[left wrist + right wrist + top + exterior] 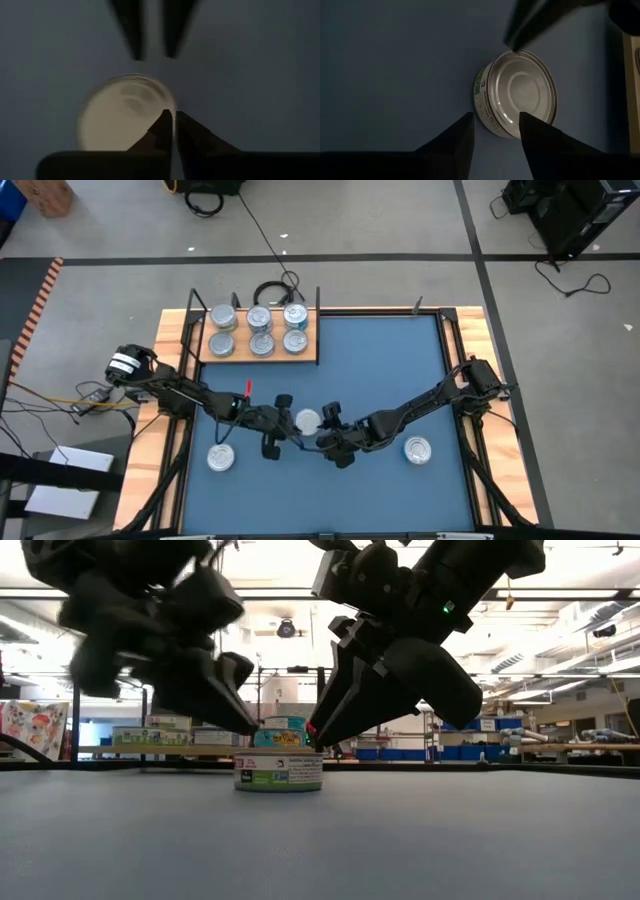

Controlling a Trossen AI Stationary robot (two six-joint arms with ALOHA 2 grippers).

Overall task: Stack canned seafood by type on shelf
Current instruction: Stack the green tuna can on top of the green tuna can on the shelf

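Note:
A round silver tin [307,420] stands flat on the blue mat [380,370], between my two grippers. My left gripper [293,423] is shut, its tips at the tin's left rim. My right gripper [321,430] is open, its tips at the tin's right rim. Two more tins [221,458] [417,450] rest on the mat, left and right. Several tins [259,332] stand on the wooden shelf [310,355] at the far left. My left gripper slants down from the table's left, its shut fingertips [165,120] at the middle tin's rim [167,102]; I cannot tell whether they touch it. My right gripper slants down from the table's right. One finger [530,125] stands over the lid's edge [512,131] and the other outside the wall; touch cannot be told.
The mat's wooden border [462,330] frames the work area. Black uprights [318,298] rise at the shelf's corners. A black cable [272,288] lies behind the shelf. Bare mat lies to the far right of the shelf.

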